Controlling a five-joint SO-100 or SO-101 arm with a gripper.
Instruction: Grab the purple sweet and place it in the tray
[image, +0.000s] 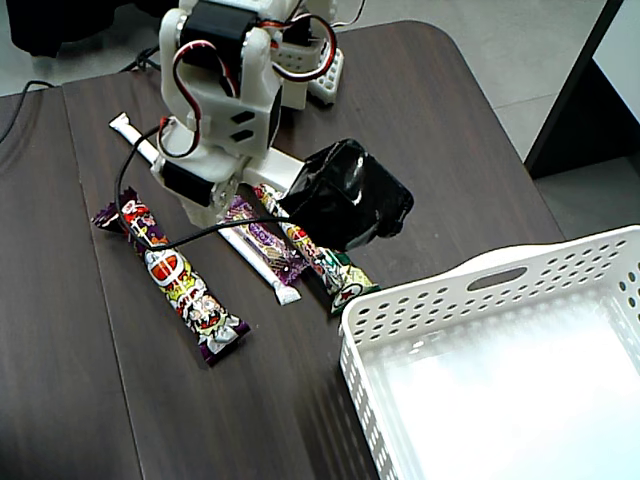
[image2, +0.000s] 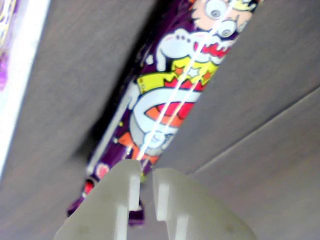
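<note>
The long purple sweet (image: 172, 278) with cartoon faces lies flat on the dark table, left of the arm (image: 225, 100). In the wrist view it (image2: 172, 95) runs from the bottom centre up to the top right. My gripper (image2: 145, 187) sits over its near end, and the two pale fingers (image2: 112, 200) stand almost together with only a thin slit between them. Nothing is visibly gripped. In the fixed view the arm's body hides the fingertips. The white slotted tray (image: 500, 275) stands at the lower right, with nothing in it.
A white stick (image: 250, 255), a shorter purple sweet (image: 265, 243) and a red-and-green sweet (image: 322, 262) lie between the long sweet and the tray. A black wrapped block (image: 348, 195) sits on the arm's wrist. A black cable (image: 120, 185) loops over the table.
</note>
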